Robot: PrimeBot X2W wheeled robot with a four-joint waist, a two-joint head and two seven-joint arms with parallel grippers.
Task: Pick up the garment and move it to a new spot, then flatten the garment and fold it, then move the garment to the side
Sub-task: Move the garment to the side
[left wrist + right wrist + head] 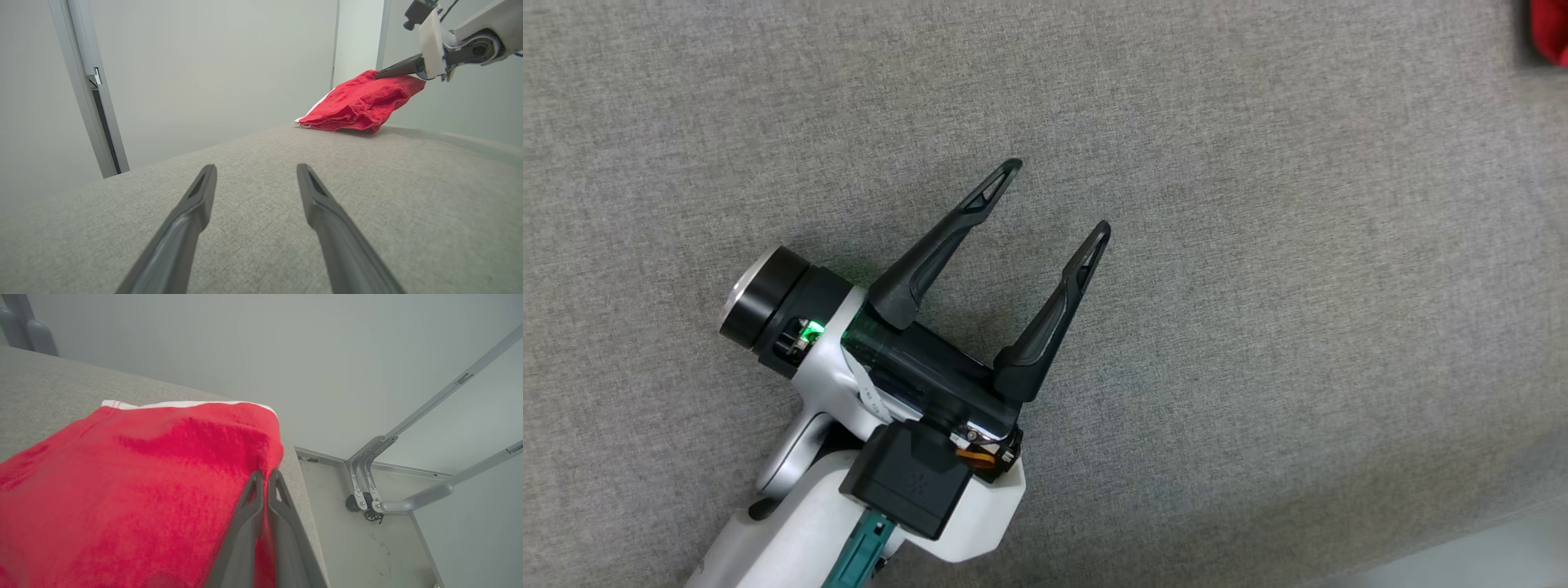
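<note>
On grey woven-fabric tabletop (1258, 327), near its middle: left gripper (1058, 196), long dark fingers spread wide, over bare cloth, nothing between them. Beyond, at tabletop's far right edge: crumpled red garment with white trim (359, 102), white-trimmed end resting on tabletop, other end raised. Right gripper (267, 473), fingers pressed together, pinching raised red edge just beside tabletop's drop-off. Garment lies ahead-right of left gripper, well apart; right arm nearer, likely does the carrying.

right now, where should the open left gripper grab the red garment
Probably the low white-trimmed corner, approached flat along the grey surface from the left gripper's side. The right gripper pinches the raised far edge of the garment, so the layered end resting down is free and faces those open fingers.
</note>
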